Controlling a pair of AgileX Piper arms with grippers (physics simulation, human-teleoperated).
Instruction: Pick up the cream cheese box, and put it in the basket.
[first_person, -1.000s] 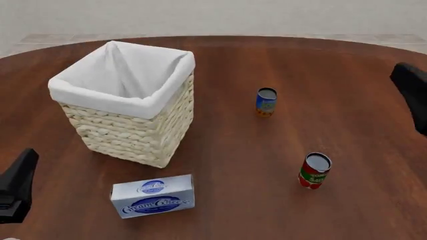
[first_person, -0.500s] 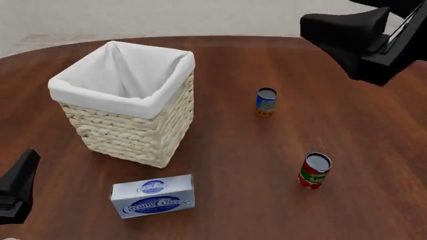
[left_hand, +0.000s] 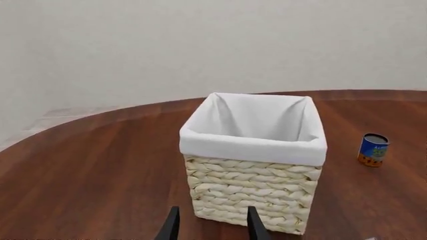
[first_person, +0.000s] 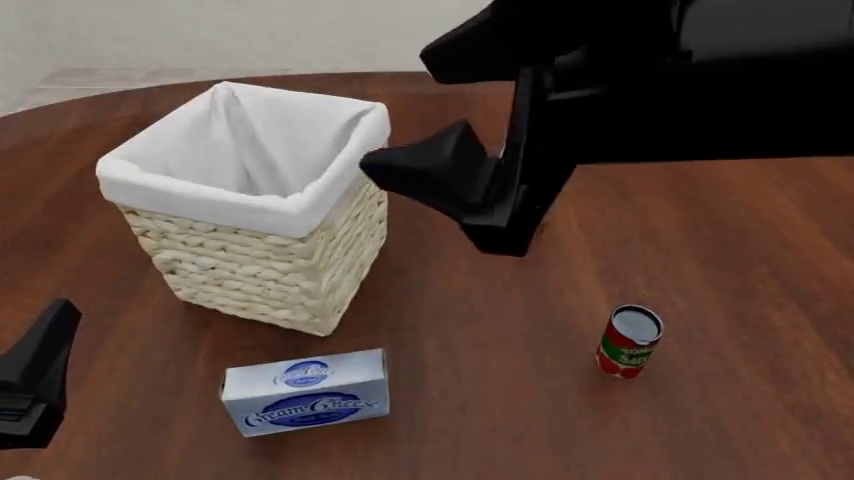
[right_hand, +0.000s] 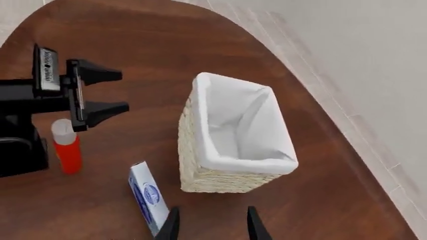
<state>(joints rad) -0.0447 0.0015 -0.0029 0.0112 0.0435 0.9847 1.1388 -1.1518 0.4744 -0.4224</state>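
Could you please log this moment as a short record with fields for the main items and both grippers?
cream cheese box: lying flat on the table, in front of the basket, untouched
basket: upright, white liner, nothing visible inside
red can: upright, right of the box
blue can: upright, right of the basket
left gripper: open, holding nothing
right gripper: open, high above the table

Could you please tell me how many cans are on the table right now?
2. The red can stands front right; the blue can stands right of the basket, hidden behind the right arm in the front view.
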